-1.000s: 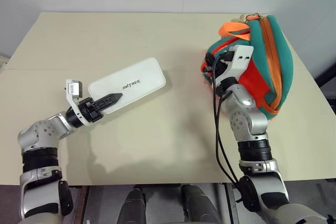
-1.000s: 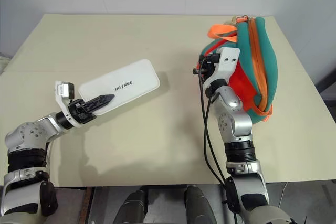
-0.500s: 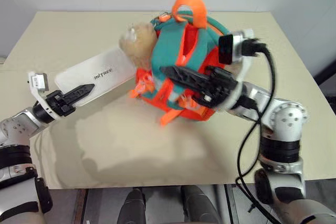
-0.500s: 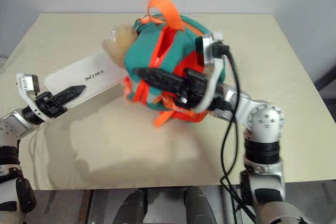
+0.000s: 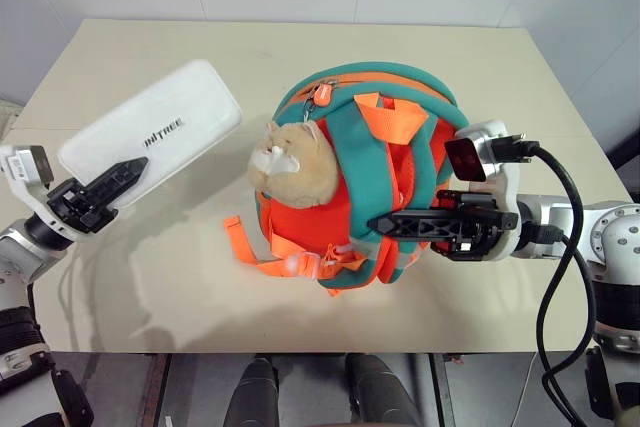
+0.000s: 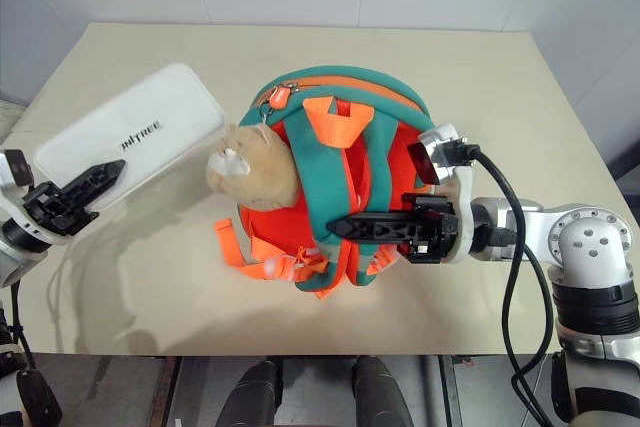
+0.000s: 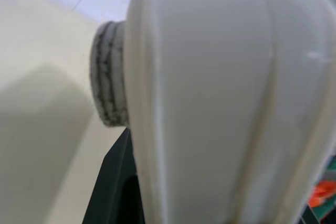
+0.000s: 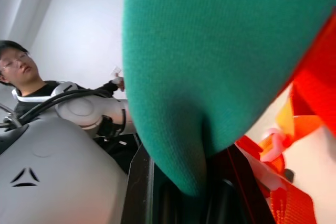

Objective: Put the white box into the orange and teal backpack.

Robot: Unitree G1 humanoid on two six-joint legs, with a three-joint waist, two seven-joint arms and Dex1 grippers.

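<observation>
The left end effector [image 5: 112, 179] holds the white box [image 5: 150, 134] left of the backpack [image 5: 360, 177]; the right end effector [image 5: 400, 224] pinches the backpack's teal strap [image 8: 210, 77].

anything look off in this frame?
Nothing damaged or spilled. The backpack hangs from the right pincer by a teal strap, plush side facing the camera, zipper apparently closed. The left pincer holds the white box by one end, tilted.
</observation>
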